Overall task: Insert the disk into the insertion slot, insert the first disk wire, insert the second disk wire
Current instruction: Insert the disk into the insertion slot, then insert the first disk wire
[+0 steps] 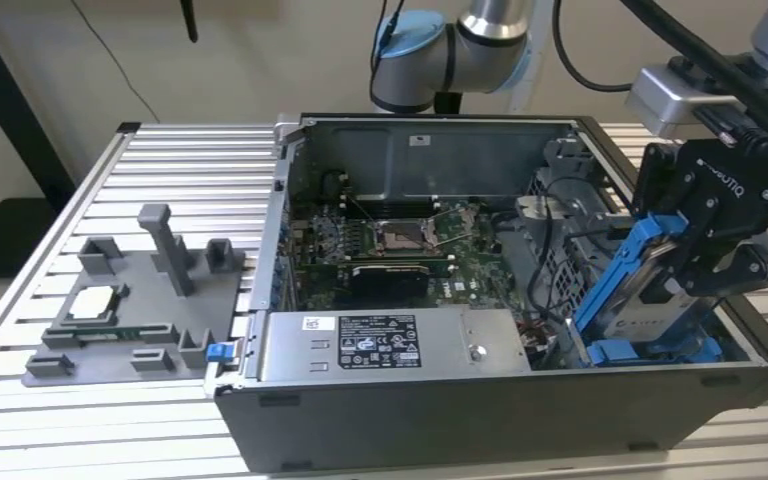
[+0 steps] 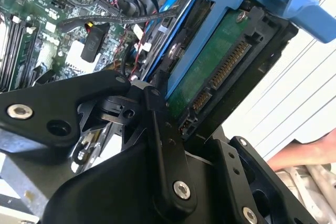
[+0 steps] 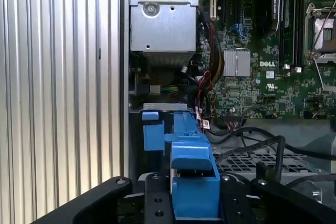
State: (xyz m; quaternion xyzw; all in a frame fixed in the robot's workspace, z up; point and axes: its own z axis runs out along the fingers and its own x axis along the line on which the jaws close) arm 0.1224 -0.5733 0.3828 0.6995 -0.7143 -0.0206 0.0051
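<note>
- The gripper [image 1: 691,275] is pinching the disk [image 1: 647,303], its black fingers [image 2: 157,124] pressing against the two flat faces.
- The disk is hanging in the air, tilted steeply, with its blue frame [image 1: 618,275] leaning toward the middle of the computer case [image 1: 491,420].
- It is sitting at the case's end on the exterior view's right, just above the slot [image 1: 618,352], and is not yet lying inside it.
- In the second wrist view, the disk [image 2: 210,61] is showing its green underside and a row of gold contacts along one edge.
- In the first wrist view, the blue frame [image 3: 194,182] is poking out between the fingers, with the slot [image 3: 152,135] and its blue rails lying beyond it.
- Black wires [image 3: 252,140] are curling loose beside the slot, over a perforated metal plate.
- A grey metal box [image 1: 384,345] with a white-and-black sticker is lying along the near wall of the case, to the exterior view's left of the slot.
- The green circuit board [image 1: 398,245] is lying on the case floor, farther in than the box.
- The case is resting on a ribbed metal table [image 1: 157,170].
- A grey tray [image 1: 131,320] is sitting on the table well apart from the gripper, on the exterior view's left.
</note>
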